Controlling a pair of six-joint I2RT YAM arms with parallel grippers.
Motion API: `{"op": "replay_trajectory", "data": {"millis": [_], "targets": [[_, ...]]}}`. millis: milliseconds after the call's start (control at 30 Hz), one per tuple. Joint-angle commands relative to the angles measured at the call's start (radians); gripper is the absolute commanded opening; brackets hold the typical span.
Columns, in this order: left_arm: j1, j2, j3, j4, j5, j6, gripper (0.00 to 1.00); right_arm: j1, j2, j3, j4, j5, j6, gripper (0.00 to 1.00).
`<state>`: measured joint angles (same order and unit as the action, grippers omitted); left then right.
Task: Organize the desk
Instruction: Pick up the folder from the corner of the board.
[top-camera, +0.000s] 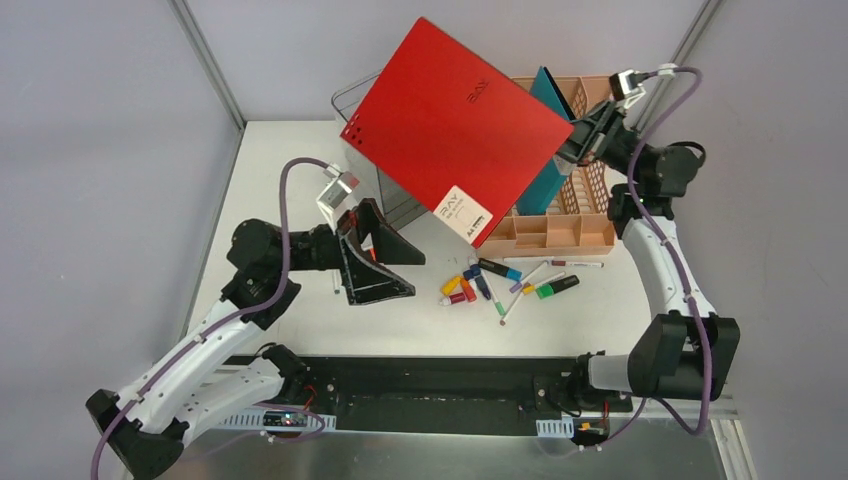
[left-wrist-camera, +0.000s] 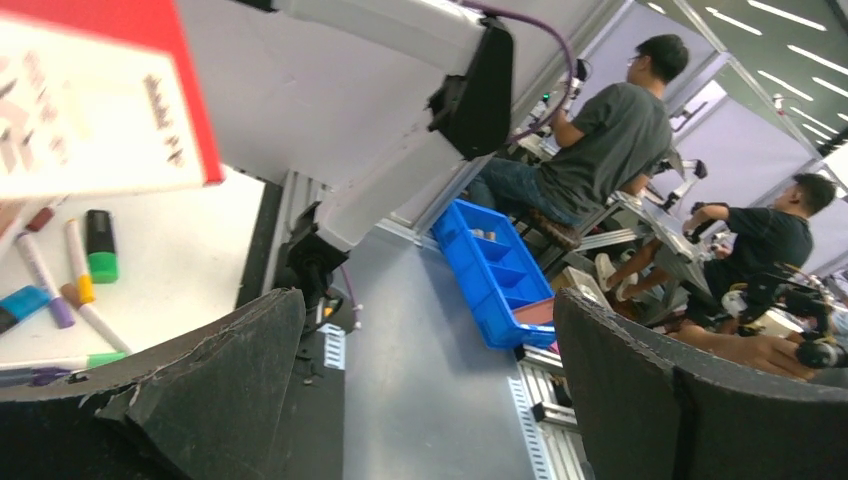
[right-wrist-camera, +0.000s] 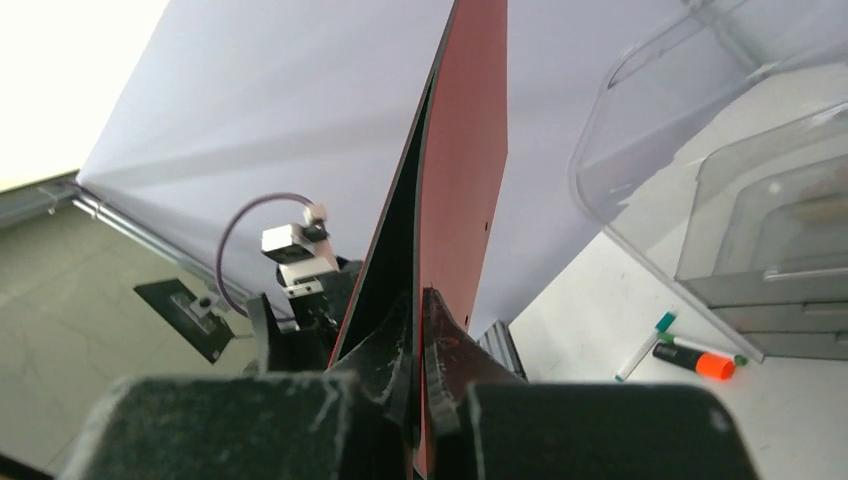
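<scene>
A large red folder (top-camera: 455, 125) hangs tilted in the air over the back of the white desk (top-camera: 290, 170). My right gripper (top-camera: 577, 143) is shut on the folder's right edge. In the right wrist view the fingers (right-wrist-camera: 440, 345) pinch the thin red cover (right-wrist-camera: 465, 150) edge-on. My left gripper (top-camera: 414, 275) stands open over the desk's left middle, below the folder's lower corner, with nothing between its fingers (left-wrist-camera: 200, 390). Several markers (top-camera: 500, 280) lie scattered near the desk's front centre. The folder's labelled corner (left-wrist-camera: 90, 100) shows at the top left of the left wrist view.
A peach file rack (top-camera: 560, 230) stands at the back right with a teal folder (top-camera: 553, 160) upright in it. A clear drawer box (top-camera: 385, 195), also seen as the clear box (right-wrist-camera: 740, 200), is partly hidden behind the red folder. Grey walls and aluminium rails edge the desk.
</scene>
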<state>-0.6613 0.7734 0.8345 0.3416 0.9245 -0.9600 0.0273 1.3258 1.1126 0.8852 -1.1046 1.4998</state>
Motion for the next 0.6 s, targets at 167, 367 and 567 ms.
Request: {"op": "replay_trajectory", "data": {"millis": [167,367,567], "targets": [[-0.003,0.100,-0.128,0.217,-0.296,0.168,0.99,-0.192,-0.087,0.009,0.336,0.056,0.271,0.00],[-0.004,0.249,-0.127,0.475,-0.460,0.061,0.99,-0.212,-0.151,-0.036,0.257,0.045,0.201,0.00],[-0.013,0.410,-0.054,0.637,-0.510,-0.013,0.95,-0.217,-0.185,-0.056,0.205,0.037,0.155,0.00]]}}
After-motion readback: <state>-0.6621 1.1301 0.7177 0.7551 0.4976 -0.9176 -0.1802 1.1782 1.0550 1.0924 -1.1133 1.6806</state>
